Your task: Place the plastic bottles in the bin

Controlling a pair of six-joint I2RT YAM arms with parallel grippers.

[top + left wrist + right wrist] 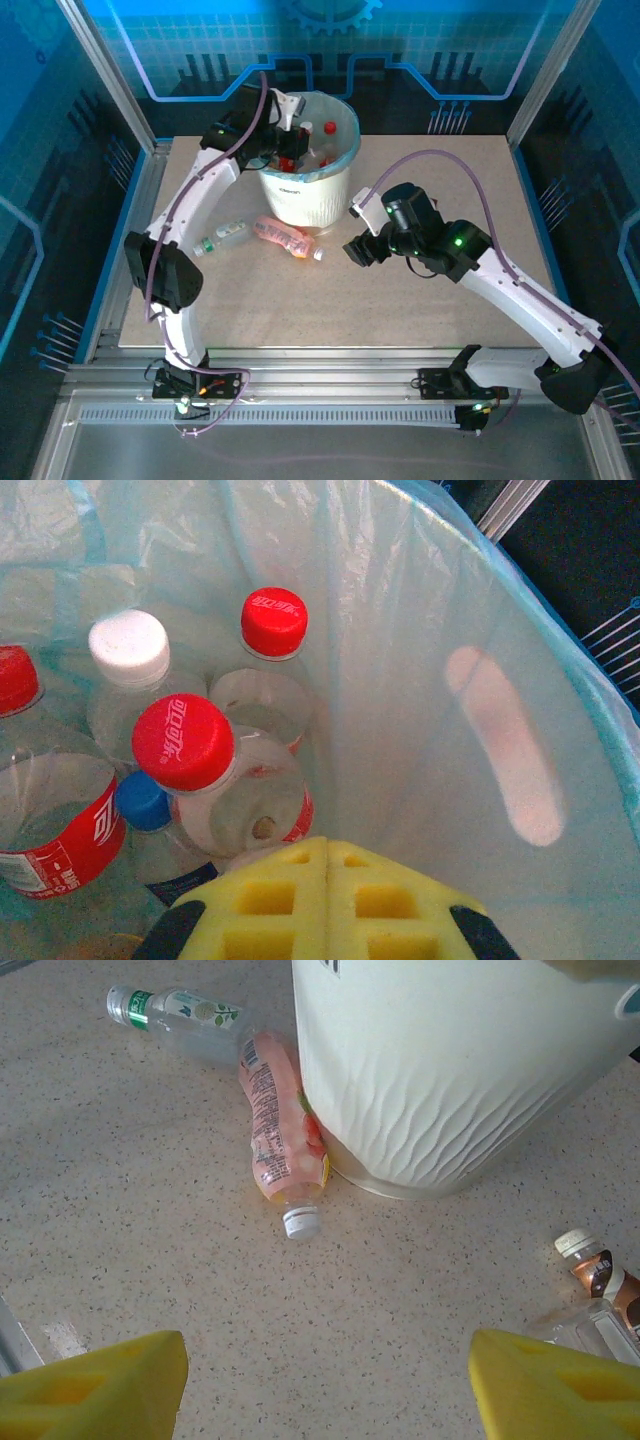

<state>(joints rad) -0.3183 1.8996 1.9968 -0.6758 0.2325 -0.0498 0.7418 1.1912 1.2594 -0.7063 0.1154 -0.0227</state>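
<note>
Inside the mouth of the bin, left pincer pressed together, yellow waffle-moulded pads flush against each other, poised above the plastic bottles lying within. Just below the tips, a clear red-capped bottle, cap ridged at the rim and marked in white script too stylised to read. Behind it a second red cap with the same script, a plain white cap and a small blue cap. At the left a clear red-label bottle, white lettering cut off by the edge. All round, thin crinkled teal liner, translucent, with a pale oval patch glowing through one side.

Right of the bin, right pincer spread wide, high over the bench, gripping nothing. Ahead of it a pink bottle on its side, touching the foot of the bin, white cap toward the pincer, fine print unreadable. Just beyond, a clear bottle with a green-and-white label, also lying down. Near the right-hand pad, a brown bottle with a cream cap.

Bin wall of white plastic moulded in wavy ribs; small dark lettering on its side, not legible. Bench matte beige, finely speckled like stone. Around it aluminium frame rails and blue panels with circuit-style lines and a gear outline.
</note>
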